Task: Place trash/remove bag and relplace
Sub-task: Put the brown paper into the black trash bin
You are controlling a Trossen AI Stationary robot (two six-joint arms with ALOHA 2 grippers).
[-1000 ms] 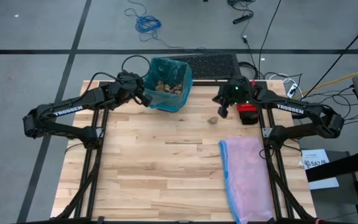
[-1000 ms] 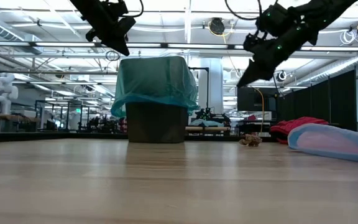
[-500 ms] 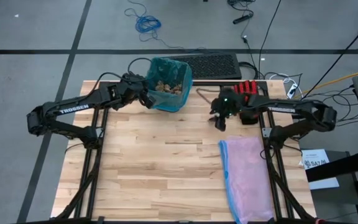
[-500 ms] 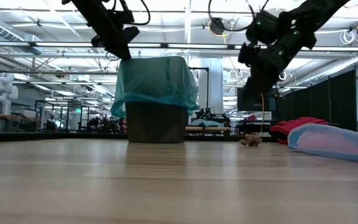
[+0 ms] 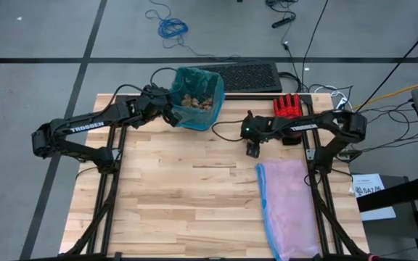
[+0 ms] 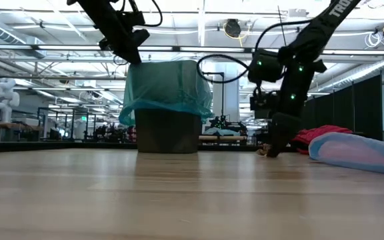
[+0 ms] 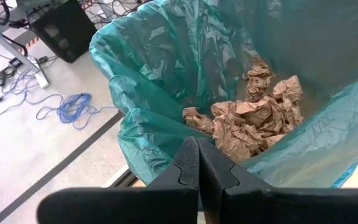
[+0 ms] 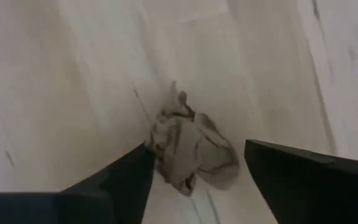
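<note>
Trash comes first: one crumpled brown paper wad lies loose on the pale wooden tabletop toward its far right corner, and a heap of brown wads (too tangled to count) sits inside the one translucent teal-green plastic bin bag lining the bin at the far edge. One pale pink translucent bag lies along the right edge; one red glove rests at the far right corner. The right gripper, raised and shut a second ago, has dropped to the tabletop with fingers spread either side of the loose wad, holding nothing. The left gripper stays pressed shut, empty, above the bag's rim.
</note>
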